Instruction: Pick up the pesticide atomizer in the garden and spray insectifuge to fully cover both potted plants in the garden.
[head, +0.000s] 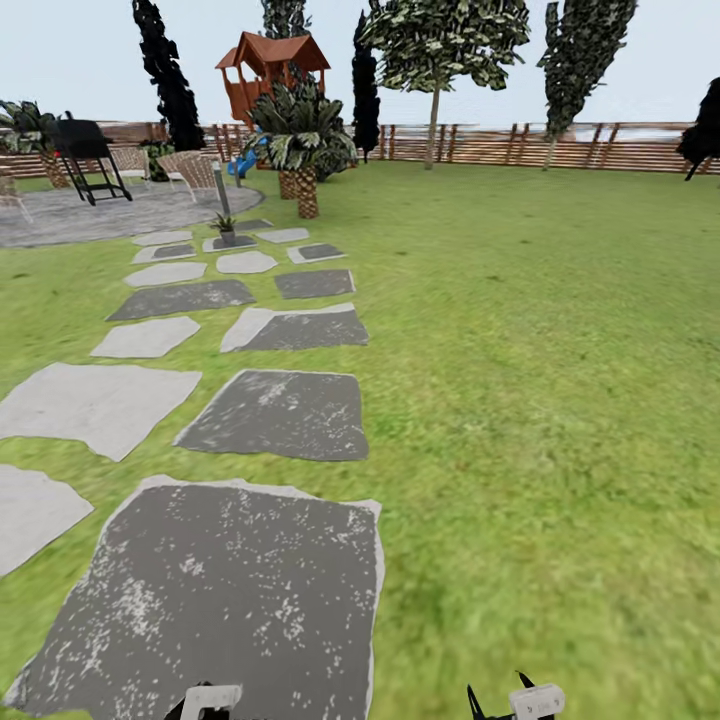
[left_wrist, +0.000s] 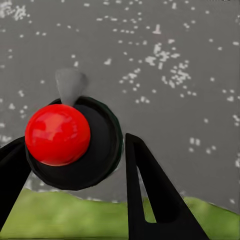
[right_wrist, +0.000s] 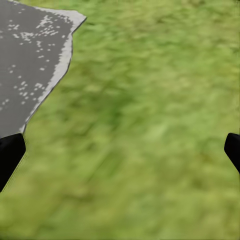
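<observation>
Two grippers: left gripper (left_wrist: 75, 165) fingers around glossy red-knobbed round black object, right gripper (right_wrist: 120, 150) spread wide, empty, over blurry grass (right_wrist: 150, 125)

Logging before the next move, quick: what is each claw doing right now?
Left claw: holding a round black object with a red ball between its fingers.
Right claw: open, holding nothing, above the lawn.

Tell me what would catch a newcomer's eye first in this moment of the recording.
A path of grey stepping stones runs up the lawn toward a round paved patio at the far left, with a red-roofed play tower behind a palm by the wooden fence. In the left wrist view, a glossy red ball on a black disc sits between the left claw's fingers.
</observation>
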